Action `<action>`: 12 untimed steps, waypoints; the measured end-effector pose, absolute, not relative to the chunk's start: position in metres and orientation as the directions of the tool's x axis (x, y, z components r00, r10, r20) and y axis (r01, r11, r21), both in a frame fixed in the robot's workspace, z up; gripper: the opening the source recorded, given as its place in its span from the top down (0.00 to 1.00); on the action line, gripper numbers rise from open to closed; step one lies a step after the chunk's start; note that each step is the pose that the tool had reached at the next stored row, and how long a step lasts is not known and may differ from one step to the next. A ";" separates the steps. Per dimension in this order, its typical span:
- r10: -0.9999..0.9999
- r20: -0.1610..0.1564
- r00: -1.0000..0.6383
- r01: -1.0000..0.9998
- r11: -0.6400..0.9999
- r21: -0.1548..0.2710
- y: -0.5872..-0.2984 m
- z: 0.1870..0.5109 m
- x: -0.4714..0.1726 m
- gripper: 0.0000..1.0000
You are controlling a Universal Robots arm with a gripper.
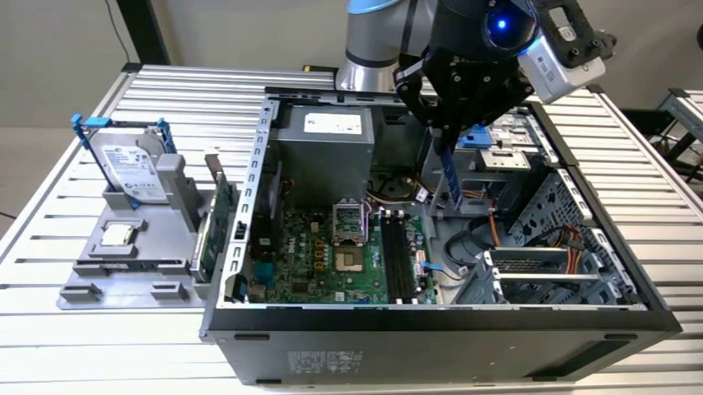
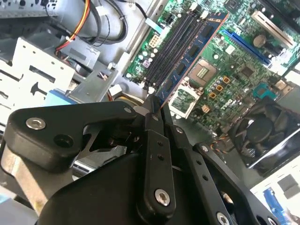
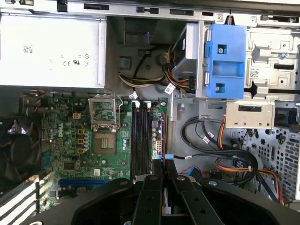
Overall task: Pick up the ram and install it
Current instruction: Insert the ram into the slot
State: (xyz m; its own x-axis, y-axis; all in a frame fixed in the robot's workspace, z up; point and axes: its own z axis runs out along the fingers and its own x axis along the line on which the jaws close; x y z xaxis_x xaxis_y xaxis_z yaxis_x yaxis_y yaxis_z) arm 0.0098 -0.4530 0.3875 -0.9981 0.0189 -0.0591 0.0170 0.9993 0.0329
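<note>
The ram (image 1: 450, 177) is a thin bluish stick hanging upright from my gripper (image 1: 444, 136), which is shut on its upper end. It hovers inside the open computer case (image 1: 236, 247), above and slightly to the exterior view's right of the black memory slots (image 1: 398, 255). In the second wrist view the ram (image 2: 194, 51) runs out from my gripper (image 2: 153, 108) as a blue board with dark chips, lying alongside the slots (image 2: 176, 42) but apart from them. The first wrist view has the slots (image 3: 140, 136) just beyond my gripper (image 3: 163, 176).
A silver hard drive (image 1: 127, 164) in a blue frame and a green expansion card (image 1: 220, 222) stand on a grey holder at the exterior view's left. Inside the case are the power supply (image 1: 324, 144), CPU socket (image 1: 349, 239), a blue drive bracket (image 3: 225, 61) and loose cables (image 3: 234, 159).
</note>
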 end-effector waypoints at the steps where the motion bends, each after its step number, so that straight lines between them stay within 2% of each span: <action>1: 0.030 -0.059 -0.998 0.028 0.999 0.033 -0.453 0.387 0.010 1.00; 12: 0.065 -0.058 -0.996 0.063 0.997 0.033 -0.453 0.386 0.011 1.00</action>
State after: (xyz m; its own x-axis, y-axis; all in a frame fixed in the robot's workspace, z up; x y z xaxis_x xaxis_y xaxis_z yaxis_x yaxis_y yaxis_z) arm 0.0106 -0.4530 0.3855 -0.9962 0.0646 -0.0579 0.0628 0.9975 0.0328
